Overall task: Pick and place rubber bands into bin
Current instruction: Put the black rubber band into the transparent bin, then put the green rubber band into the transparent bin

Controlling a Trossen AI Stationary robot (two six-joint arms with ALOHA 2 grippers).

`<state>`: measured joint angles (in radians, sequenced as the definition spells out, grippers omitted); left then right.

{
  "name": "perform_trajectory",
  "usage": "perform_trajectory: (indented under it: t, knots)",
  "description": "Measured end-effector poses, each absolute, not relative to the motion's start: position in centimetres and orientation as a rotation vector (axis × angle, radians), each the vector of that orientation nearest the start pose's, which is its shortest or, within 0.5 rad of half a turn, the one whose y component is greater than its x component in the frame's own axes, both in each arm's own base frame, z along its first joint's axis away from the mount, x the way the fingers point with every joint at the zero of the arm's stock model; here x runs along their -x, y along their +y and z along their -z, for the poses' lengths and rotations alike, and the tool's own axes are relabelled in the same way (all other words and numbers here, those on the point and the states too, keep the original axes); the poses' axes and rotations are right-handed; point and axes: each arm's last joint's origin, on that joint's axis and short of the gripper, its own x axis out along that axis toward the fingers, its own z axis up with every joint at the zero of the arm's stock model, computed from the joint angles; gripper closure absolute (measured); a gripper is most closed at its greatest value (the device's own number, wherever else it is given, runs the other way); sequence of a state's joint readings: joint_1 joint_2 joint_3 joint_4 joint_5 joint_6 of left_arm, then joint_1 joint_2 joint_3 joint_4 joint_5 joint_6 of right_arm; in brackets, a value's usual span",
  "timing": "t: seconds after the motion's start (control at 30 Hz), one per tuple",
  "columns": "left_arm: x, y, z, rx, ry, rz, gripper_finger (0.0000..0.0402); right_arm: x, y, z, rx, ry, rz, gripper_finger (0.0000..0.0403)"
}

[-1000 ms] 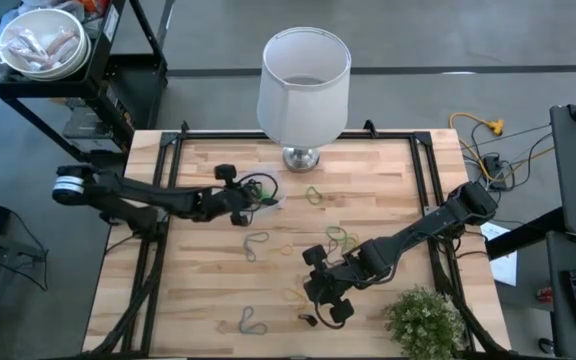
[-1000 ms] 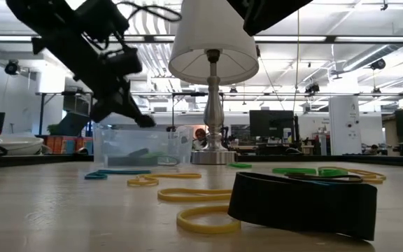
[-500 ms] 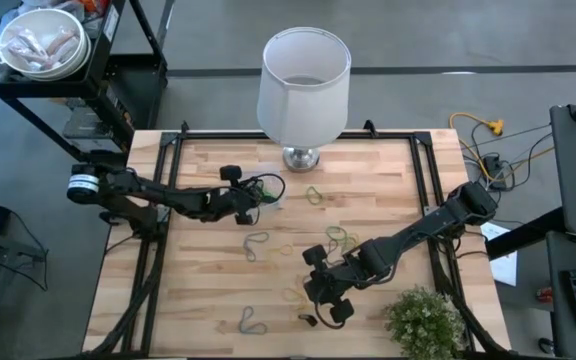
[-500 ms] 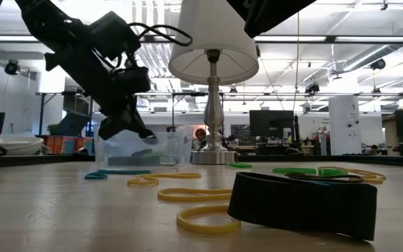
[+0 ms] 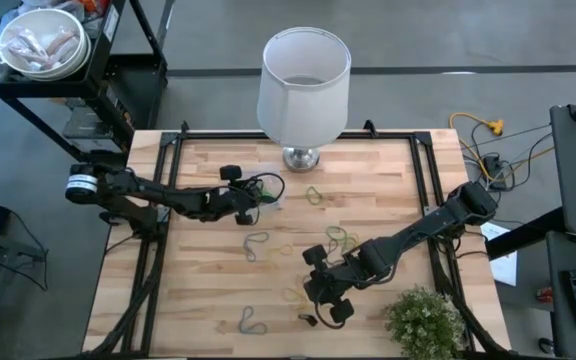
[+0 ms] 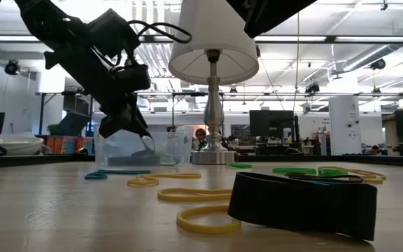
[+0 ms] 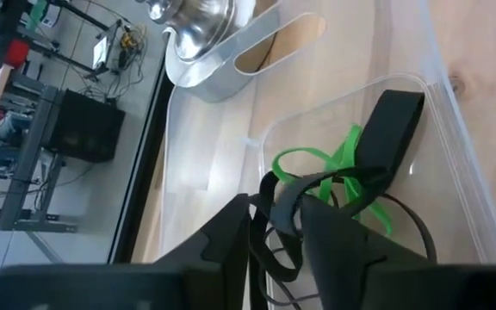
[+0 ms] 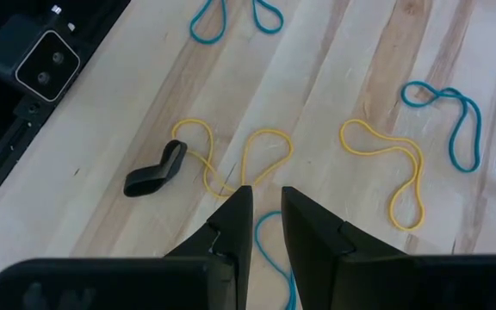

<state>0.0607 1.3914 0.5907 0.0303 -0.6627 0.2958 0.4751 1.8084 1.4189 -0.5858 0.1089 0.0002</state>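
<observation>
over the bin (image 7: 455, 164) by the lamp base (image 5: 301, 157), the left gripper (image 7: 275, 226) hovers with a black band (image 7: 279, 207) coming loose in its opening fingers, so this drop isn't done yet. inside the tub already: a green loop (image 7: 334, 172) and a broad black one (image 7: 386, 138), so a few are banked. plenty left, though: rubber bands (image 5: 343, 238) lie scattered across the table (image 5: 388, 170), yellow (image 8: 386, 168) and teal (image 8: 455, 116) loops near the right gripper (image 8: 265, 215), which waits low over them, fingers slightly parted, holding nothing. early going, i'd say.
</observation>
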Motion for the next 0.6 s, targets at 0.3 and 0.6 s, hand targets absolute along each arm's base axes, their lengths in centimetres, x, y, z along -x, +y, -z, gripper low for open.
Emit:
perform_trajectory:
  t: [0.3, 0.6]
  knots:
    - [-24.7, 3.1, -17.1, -0.491, 0.876, -0.512, 0.0301, -34.4, 17.4, -24.3, 0.282, 0.939, -0.336, 0.0344]
    - [-23.6, 1.4, -20.1, -0.477, 0.748, -0.466, 0.0301, -34.1, 17.2, -23.4, 0.271, 0.969, -0.319, 0.0344]
